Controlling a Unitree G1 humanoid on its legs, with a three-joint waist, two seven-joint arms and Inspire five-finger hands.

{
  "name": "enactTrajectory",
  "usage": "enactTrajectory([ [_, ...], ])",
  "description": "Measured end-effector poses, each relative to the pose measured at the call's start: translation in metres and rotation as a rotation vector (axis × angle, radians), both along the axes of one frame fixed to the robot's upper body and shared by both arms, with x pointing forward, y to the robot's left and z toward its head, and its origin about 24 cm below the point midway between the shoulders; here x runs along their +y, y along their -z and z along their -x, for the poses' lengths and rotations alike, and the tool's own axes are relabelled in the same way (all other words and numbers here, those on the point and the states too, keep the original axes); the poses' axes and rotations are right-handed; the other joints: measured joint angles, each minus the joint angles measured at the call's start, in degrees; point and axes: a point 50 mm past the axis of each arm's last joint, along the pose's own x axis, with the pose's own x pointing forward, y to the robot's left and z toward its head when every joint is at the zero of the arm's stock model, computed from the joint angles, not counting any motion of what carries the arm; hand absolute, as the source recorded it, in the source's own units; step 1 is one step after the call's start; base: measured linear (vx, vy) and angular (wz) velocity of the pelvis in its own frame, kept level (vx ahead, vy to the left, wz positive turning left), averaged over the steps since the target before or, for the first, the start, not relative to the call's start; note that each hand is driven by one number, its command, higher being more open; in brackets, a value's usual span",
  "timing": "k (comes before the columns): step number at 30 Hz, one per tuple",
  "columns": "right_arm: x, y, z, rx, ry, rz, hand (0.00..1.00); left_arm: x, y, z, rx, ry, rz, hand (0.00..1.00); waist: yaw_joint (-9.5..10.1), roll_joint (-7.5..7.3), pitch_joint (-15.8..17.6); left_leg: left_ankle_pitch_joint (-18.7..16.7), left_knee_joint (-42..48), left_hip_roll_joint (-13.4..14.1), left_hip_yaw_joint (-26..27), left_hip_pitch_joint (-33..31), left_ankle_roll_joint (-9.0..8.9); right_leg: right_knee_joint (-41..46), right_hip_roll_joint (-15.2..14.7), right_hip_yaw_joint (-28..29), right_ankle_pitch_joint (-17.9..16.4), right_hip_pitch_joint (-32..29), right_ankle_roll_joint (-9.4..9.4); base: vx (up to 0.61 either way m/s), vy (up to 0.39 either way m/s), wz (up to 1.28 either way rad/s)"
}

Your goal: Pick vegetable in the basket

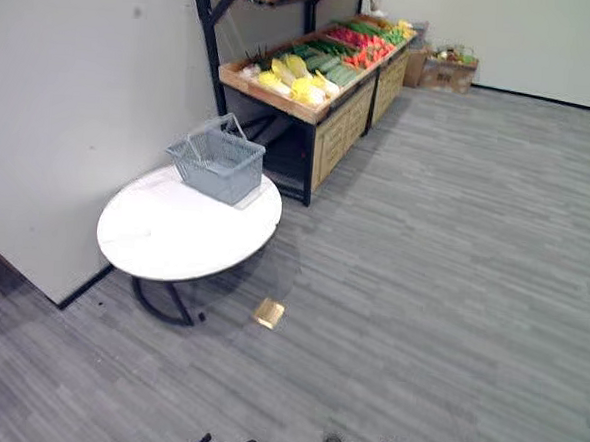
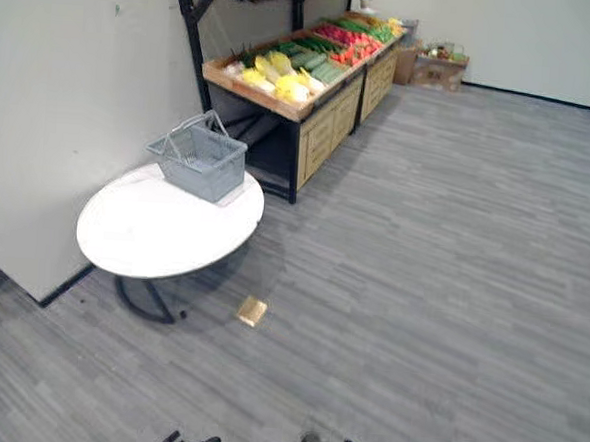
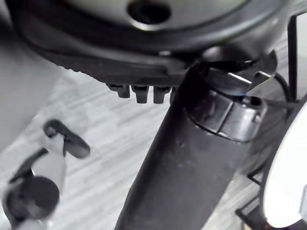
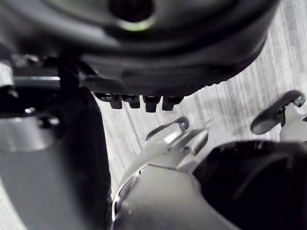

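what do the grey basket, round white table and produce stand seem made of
Grey mesh basket: probably matte moulded plastic, judging by its fine grid walls. Round white table: smooth top, perhaps laminate; dark base looks like metal tube. Produce stand: light slatted wood, black frame likely metal.

Downward head stereo; wrists seemingly floorward

Basket [image 1: 218,171] on table's [image 1: 164,238] far edge, vegetable stand [image 1: 339,132] just behind

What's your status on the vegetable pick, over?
Hands low, open, empty: left hand, right hand. Grey basket on round white table; vegetables on the wooden stand beyond. Small tan object on floor beside table.
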Motion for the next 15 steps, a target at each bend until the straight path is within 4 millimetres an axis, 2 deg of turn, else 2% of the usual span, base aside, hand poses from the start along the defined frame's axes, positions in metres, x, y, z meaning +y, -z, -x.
enactTrajectory([
  [1,-0.01,-0.002,-0.003,0.007,-0.07,0.039,1.0,-0.003,-0.001,-0.001,-0.023,-0.037,0.027,1.0,1.22,2.51,-0.35,2.89,16.23,5.51,-0.22,-5.8,-3.82,-0.96,4.21,-0.46,-2.85,4.29,-0.94,0.55,-0.208,0.05],
  [2,-0.011,-0.003,-0.005,0.009,-0.097,0.052,1.0,-0.002,-0.002,-0.003,-0.035,-0.04,0.027,1.0,1.48,2.82,0.23,2.71,20.21,7.15,0.0,-6.77,-3.62,-1.73,5.47,-0.44,-3.47,6.7,-1.52,0.64,-0.19,-0.19],
  [3,-0.012,-0.004,-0.01,0.008,-0.135,0.061,1.0,0.0,-0.004,-0.007,-0.057,-0.044,0.023,1.0,2.4,2.51,1.28,1.95,25.11,8.36,0.28,-8.23,-2.86,-4.58,7.35,0.6,-4.04,13.09,-2.08,0.51,-0.121,-0.29],
  [5,-0.007,-0.005,-0.021,-0.023,-0.168,0.061,1.0,0.004,-0.006,-0.011,-0.083,-0.05,0.007,1.0,3.01,1.34,1.84,1.0,24.43,7.21,1.15,-10.69,-1.84,-8.27,7.43,2.16,-4.08,18.45,-2.12,0.42,-0.072,-0.4],
  [7,-0.001,-0.007,-0.034,-0.076,-0.184,0.056,1.0,0.008,-0.008,-0.013,-0.109,-0.045,-0.005,1.0,3.09,0.49,1.93,-0.46,18.23,6.01,3.64,-14.89,-1.33,-12.75,6.89,3.92,-4.06,23.17,-1.71,0.41,-0.037,-0.37],
  [9,0.004,-0.009,-0.043,-0.112,-0.213,0.054,1.0,0.007,-0.009,-0.015,-0.129,-0.046,-0.012,1.0,3.51,-0.04,2.0,-0.06,3.82,2.53,5.52,-18.55,-1.27,-15.25,5.15,4.91,-4.96,26.28,-0.35,0.42,0.033,-0.21],
  [10,0.007,-0.009,-0.045,-0.119,-0.233,0.052,1.0,0.006,-0.009,-0.015,-0.13,-0.046,-0.011,1.0,3.96,-0.44,2.26,2.5,-7.52,-0.64,5.23,-19.8,-1.35,-15.87,3.74,5.17,-5.8,27.52,0.6,0.47,0.119,-0.1],
  [11,0.01,-0.008,-0.045,-0.118,-0.258,0.05,1.0,0.004,-0.008,-0.013,-0.118,-0.053,-0.009,1.0,4.51,-0.38,2.26,8.17,-19.87,-3.39,4.15,-20.99,-2.23,-17.28,3.02,5.61,-6.32,28.87,1.41,0.39,0.104,-0.1],
  [13,0.013,-0.009,-0.047,-0.118,-0.302,0.048,1.0,0.001,-0.004,0.0,-0.078,-0.078,0.002,1.0,5.94,0.9,1.86,14.86,-25.3,-4.04,1.86,-25.22,-4.09,-20.03,4.0,7.1,-6.76,30.04,2.72,0.43,0.137,-0.28],
  [14,0.015,-0.008,-0.047,-0.122,-0.311,0.039,1.0,0.004,-0.003,0.005,-0.052,-0.081,-0.012,1.0,6.73,0.86,2.07,19.84,-24.88,-4.05,2.07,-25.62,-2.41,-20.82,3.92,7.71,-7.2,31.26,3.65,0.76,0.235,-0.3],
  [15,0.019,-0.008,-0.046,-0.122,-0.306,0.026,1.0,0.01,0.0,0.019,0.003,-0.092,-0.033,1.0,7.07,-0.38,2.34,26.8,-26.36,-4.72,3.81,-23.64,2.57,-20.26,2.19,8.16,-8.02,32.63,5.23,0.67,0.201,-0.05],
])
